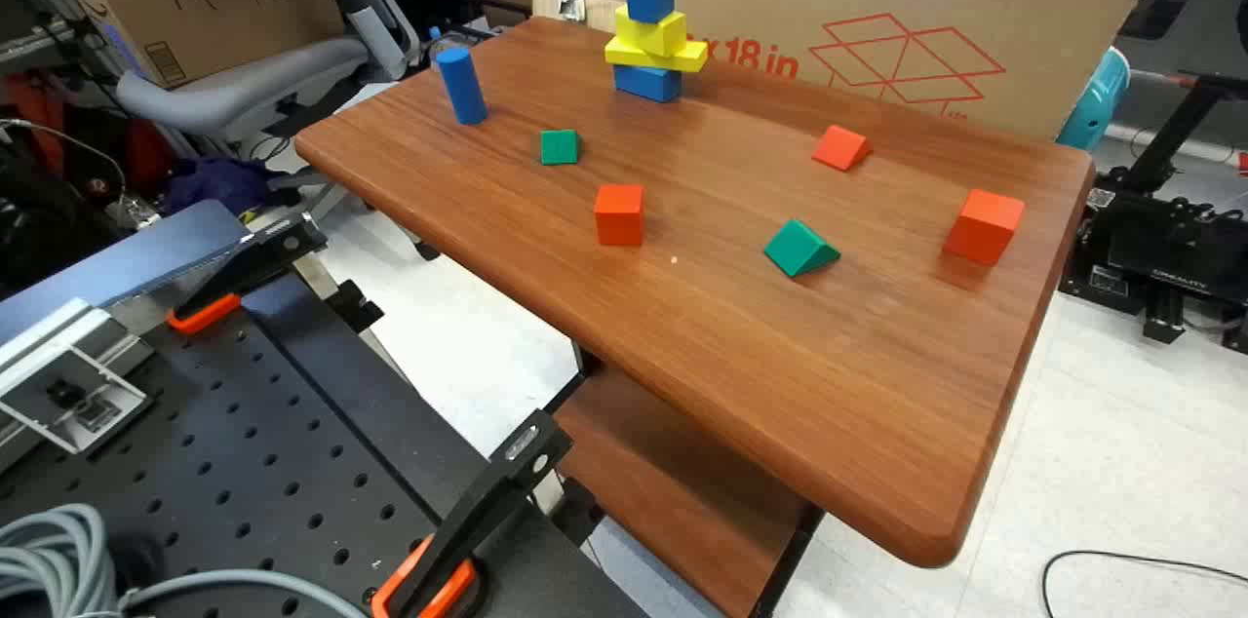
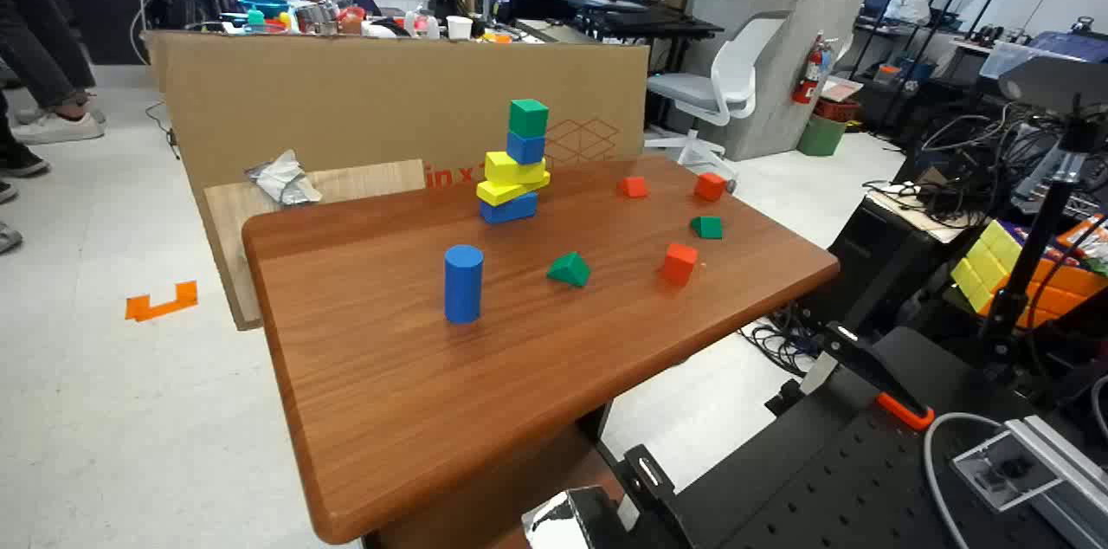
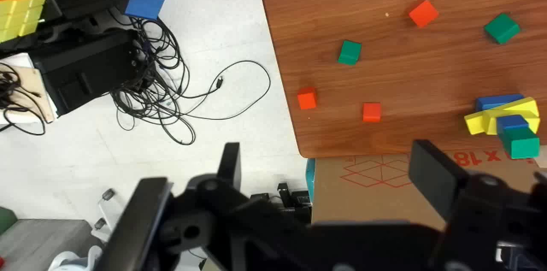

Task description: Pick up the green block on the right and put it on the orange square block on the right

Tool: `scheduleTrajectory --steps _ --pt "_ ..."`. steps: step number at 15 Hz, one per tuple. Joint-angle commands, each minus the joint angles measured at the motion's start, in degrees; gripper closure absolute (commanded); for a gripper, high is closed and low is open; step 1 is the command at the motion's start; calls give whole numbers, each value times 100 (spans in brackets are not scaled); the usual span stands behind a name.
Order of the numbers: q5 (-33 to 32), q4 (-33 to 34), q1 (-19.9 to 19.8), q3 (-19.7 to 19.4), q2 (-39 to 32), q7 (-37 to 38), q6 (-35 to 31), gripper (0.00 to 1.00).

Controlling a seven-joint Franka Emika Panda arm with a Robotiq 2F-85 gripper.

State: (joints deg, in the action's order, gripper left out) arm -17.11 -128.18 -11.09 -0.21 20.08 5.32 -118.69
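Observation:
The green block [image 1: 799, 249] lies on the wooden table between the red-orange blocks. It has a sloping, wedge-like outline there, and it also shows in an exterior view [image 2: 707, 227] and the wrist view [image 3: 349, 52]. The orange square block [image 1: 983, 226] sits near the table's end, apart from the green block; it also shows in an exterior view [image 2: 710, 186] and the wrist view [image 3: 307, 98]. My gripper [image 3: 331, 162] shows only in the wrist view. Its fingers are wide apart with nothing between them, well away from the blocks.
A coloured block tower [image 1: 648, 82], blue cylinder [image 1: 460, 86], another green block [image 1: 559, 147], another red-orange cube [image 1: 619, 214] and a flatter red-orange block [image 1: 840, 148] stand on the table [image 1: 829, 374]. A cardboard sheet [image 1: 877, 14] rises along its far edge.

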Motion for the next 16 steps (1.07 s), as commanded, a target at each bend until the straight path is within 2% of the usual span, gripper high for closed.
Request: scheduleTrajectory --steps 1,10,16 --pt "-44 15 127 -112 -3 32 21 0" --pt "-44 19 127 -112 -3 32 21 0" --pt "-58 269 344 -25 -929 20 -365 0"
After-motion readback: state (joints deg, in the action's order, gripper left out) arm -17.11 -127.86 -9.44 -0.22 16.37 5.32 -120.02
